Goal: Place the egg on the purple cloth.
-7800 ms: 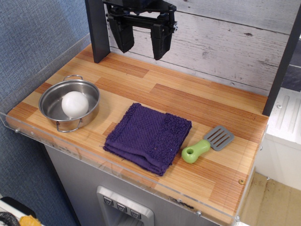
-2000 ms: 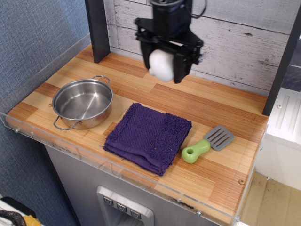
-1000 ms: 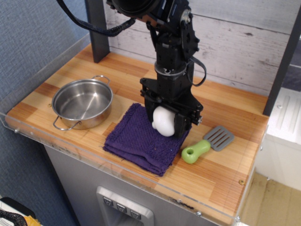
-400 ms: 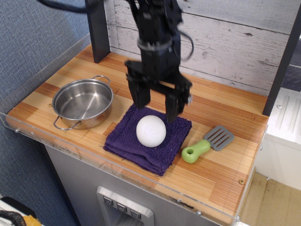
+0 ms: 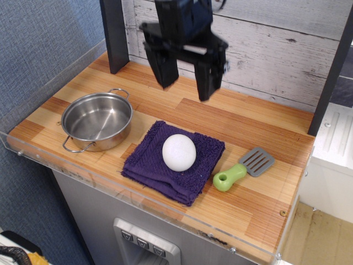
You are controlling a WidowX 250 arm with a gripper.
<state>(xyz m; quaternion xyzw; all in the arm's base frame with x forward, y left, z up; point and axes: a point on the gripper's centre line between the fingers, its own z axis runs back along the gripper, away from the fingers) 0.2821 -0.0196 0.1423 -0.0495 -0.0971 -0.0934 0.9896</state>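
Observation:
The white egg rests on the dark purple folded cloth, near the cloth's middle, on the wooden counter. My gripper hangs well above the counter, up and behind the egg. Its two black fingers are spread wide apart with nothing between them. It is clear of both egg and cloth.
An empty steel pot with two handles stands to the left of the cloth. A spatula with a green handle lies right of the cloth. A dark post stands at the back left. A clear rim runs along the front edge.
The egg, once in the pot, was carried over, lowered and let go on the cloth. In the last half second the open gripper moved back away from it. The pot shifted slightly right.

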